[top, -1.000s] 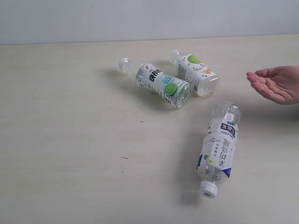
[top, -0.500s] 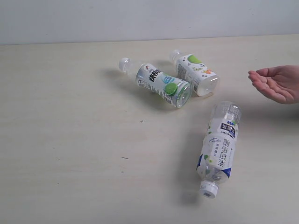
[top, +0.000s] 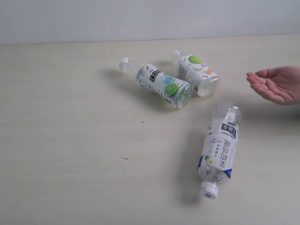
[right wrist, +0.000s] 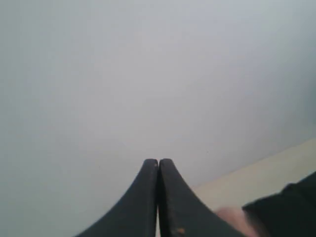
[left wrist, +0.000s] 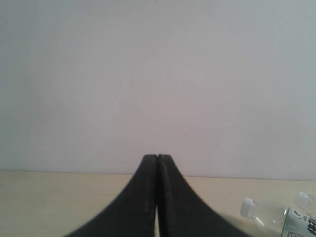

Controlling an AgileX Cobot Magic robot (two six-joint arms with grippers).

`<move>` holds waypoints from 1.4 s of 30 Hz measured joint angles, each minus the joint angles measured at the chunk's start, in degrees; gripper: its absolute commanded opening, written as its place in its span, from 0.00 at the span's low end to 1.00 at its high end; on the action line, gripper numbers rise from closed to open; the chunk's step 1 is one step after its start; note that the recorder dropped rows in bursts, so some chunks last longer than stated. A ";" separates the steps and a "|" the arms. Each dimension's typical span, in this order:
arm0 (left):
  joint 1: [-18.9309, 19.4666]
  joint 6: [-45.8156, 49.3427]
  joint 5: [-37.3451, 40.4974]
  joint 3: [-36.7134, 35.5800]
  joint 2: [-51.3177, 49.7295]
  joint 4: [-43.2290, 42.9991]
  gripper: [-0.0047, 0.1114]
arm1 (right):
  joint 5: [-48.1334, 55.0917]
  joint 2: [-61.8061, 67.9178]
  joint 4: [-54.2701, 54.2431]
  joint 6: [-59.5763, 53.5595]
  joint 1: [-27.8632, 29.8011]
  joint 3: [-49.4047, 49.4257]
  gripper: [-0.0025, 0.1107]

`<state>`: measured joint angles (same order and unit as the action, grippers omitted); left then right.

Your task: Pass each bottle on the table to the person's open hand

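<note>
Clear plastic with white caps, three bottles lay on their sides on the pale worktop (top: 70, 140), none of them yet picked up. The green-spot bottle (top: 159, 83) was in the upper middle of the exterior view. The orange-and-green bottle (top: 196, 72) lay just beside it to the right, their bases close, though whether they touched I could not tell. The blue-label bottle (top: 220, 147) lay well apart at the lower right, its cap toward the bottom edge. The person's open hand (top: 276, 84) hovered palm up at the right edge, seemingly held out to receive a bottle, and the frame cut off its wrist. Neither arm showed in the exterior view. The left hand (left wrist: 157, 157) was pinched fully together on nothing and pointed at the blank wall (left wrist: 158, 74), and the capped end of a bottle, probably the green-spot one, just showed at the lower right of its view. The right hand (right wrist: 158, 161) was likewise pressed together and empty. At the lower right of the right wrist view, a dark sleeve (right wrist: 289, 207) and a blur of skin were hard to make out. Only three bottles showed in any view.
</note>
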<state>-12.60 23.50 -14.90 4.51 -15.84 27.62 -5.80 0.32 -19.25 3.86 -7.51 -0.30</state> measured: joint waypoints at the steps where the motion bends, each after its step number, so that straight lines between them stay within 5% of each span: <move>1: 0.00 0.00 0.00 0.00 0.00 0.00 0.04 | -2.35 0.00 -1.28 0.82 0.00 0.00 0.02; 11: 0.00 0.00 0.00 0.00 0.00 0.00 0.04 | -14.69 0.00 -8.73 8.60 0.00 -1.14 0.02; 19: 0.00 0.00 0.00 0.00 0.00 0.00 0.04 | -17.52 11.21 -12.99 10.71 0.00 -15.46 0.02; 26: 0.00 0.00 0.00 0.00 0.00 0.00 0.04 | 12.98 39.79 -11.99 -1.81 0.00 -38.67 0.02; 31: 0.00 0.00 0.00 0.00 0.00 0.00 0.04 | 42.32 62.79 -3.80 0.68 0.00 -52.66 0.02; 35: 0.00 0.00 0.00 0.00 0.00 0.00 0.04 | 59.72 73.74 -0.53 3.38 -0.12 -54.12 0.02; 42: 0.00 0.00 0.00 0.00 0.00 0.00 0.04 | 56.26 73.72 1.49 14.43 -13.61 -42.79 0.04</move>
<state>-12.60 23.50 -14.90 4.51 -15.84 27.62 50.45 74.04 -17.76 18.30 -21.12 -43.09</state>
